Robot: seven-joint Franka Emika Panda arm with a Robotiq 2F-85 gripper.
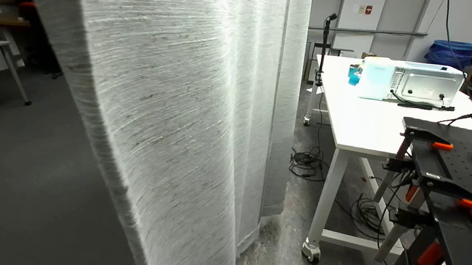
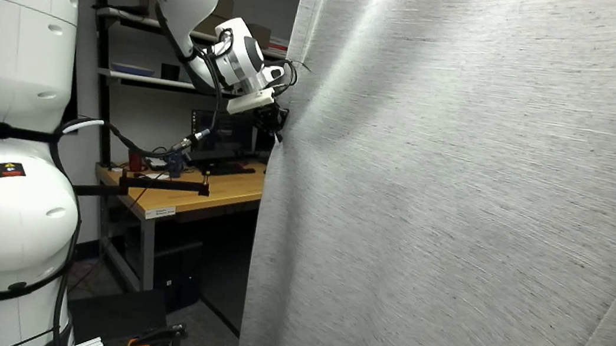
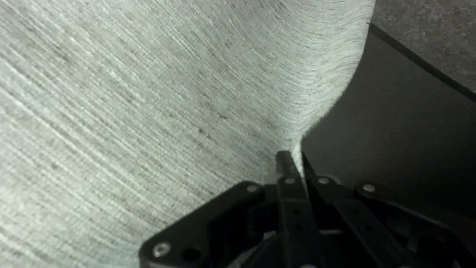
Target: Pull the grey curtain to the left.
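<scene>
The grey curtain point(image 1: 170, 100) hangs in long vertical folds through the middle of an exterior view, and it fills the right half of an exterior view point(image 2: 461, 187). In the wrist view the curtain point(image 3: 167, 93) covers the left and top, and its edge runs down between my fingers. My gripper point(image 2: 279, 135) is at the curtain's left edge, which is pinched inward there. In the wrist view my gripper point(image 3: 296, 159) is shut with a thin strip of curtain edge between its fingertips. The gripper does not show in an exterior view where the curtain fills the middle.
A white table point(image 1: 337, 116) with a microwave point(image 1: 429, 86) stands beside the curtain. Orange-handled clamps point(image 1: 442, 146) sit on a black mounting table point(image 1: 468, 241). Cables point(image 1: 306, 163) lie on the floor. A wooden desk point(image 2: 234, 190) and shelves point(image 2: 148, 79) stand behind the arm.
</scene>
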